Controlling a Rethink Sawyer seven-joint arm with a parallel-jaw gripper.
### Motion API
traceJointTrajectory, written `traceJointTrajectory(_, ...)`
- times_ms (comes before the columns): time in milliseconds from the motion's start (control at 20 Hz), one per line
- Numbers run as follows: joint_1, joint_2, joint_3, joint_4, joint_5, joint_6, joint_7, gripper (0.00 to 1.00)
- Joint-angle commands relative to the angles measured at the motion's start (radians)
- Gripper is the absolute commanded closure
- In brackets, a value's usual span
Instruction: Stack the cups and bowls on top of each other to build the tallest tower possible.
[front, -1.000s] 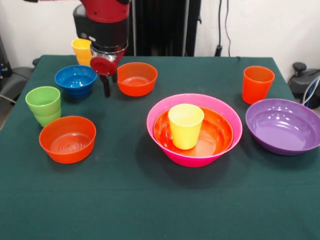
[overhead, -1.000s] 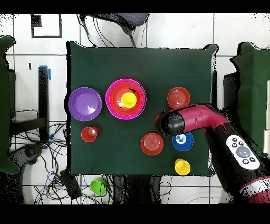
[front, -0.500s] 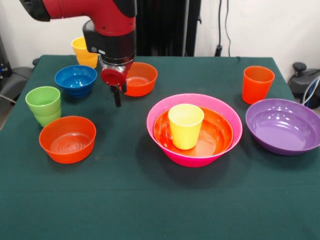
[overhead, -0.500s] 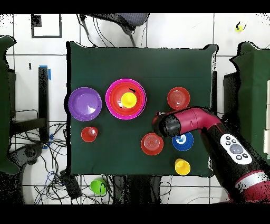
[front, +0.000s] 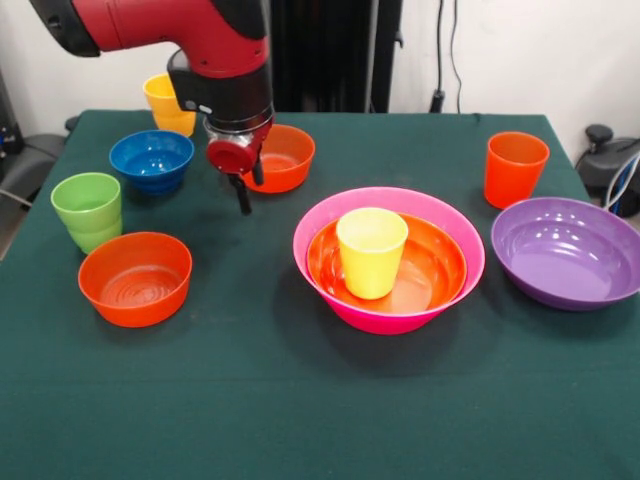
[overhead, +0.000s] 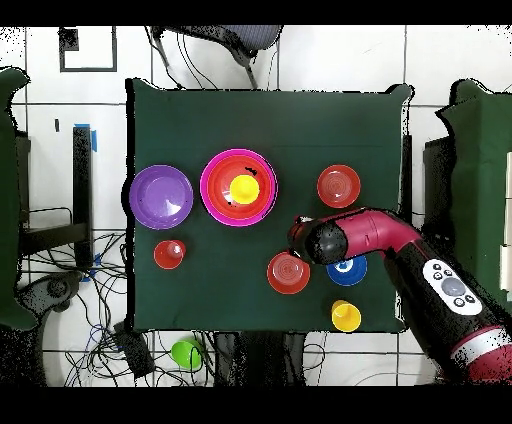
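Gripper (front: 245, 190) position: suspended above bare cloth, with no object between its tips. Only dark, narrow finger shapes project below the red wrist disc in the front view, and the overhead view hides them under the arm, but the fingers are spread wide open.

Tower (front: 388, 258) location: to the picture-right of the fingers and nearer the camera in the front view, well apart from them. Its base is the largest pink bowl (front: 325, 225), which holds a large orange bowl (front: 435, 270), with a yellow cup (front: 371, 250) standing upright inside. Nesting the widest pieces lowest likely serves stability, although an upright cup adds little seating surface for the next bowl.

Loose pieces:
- A small orange bowl (front: 280, 157) sits just behind the fingers, the closest item.
- A small blue bowl (front: 151, 159) and a second yellow cup (front: 160, 103) lie to picture-left and behind.
- A green cup (front: 88, 210) and another small orange bowl (front: 135, 277) lie to picture-left and nearer the camera.
- An orange cup (front: 515, 167) and a purple bowl (front: 566, 251) lie far to picture-right, beyond the tower.

Status: most pieces remain unstacked. The small orange bowl behind the fingers appears the likeliest next pick.
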Motion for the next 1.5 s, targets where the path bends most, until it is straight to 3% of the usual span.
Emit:
traceJointTrajectory(50,-0.002,-0.021,0.076,0.058,0.038,0.048,-0.139,0.0)
traceJointTrajectory(300,-0.015,-0.063,0.106,0.072,0.091,0.11,-0.164,0.0)
traceJointTrajectory(750,-0.033,-0.076,0.124,0.074,0.112,0.138,-0.186,0.0)
traceJointTrajectory(1500,0.02,-0.035,0.013,0.018,-0.037,0.142,-0.192,0.0)
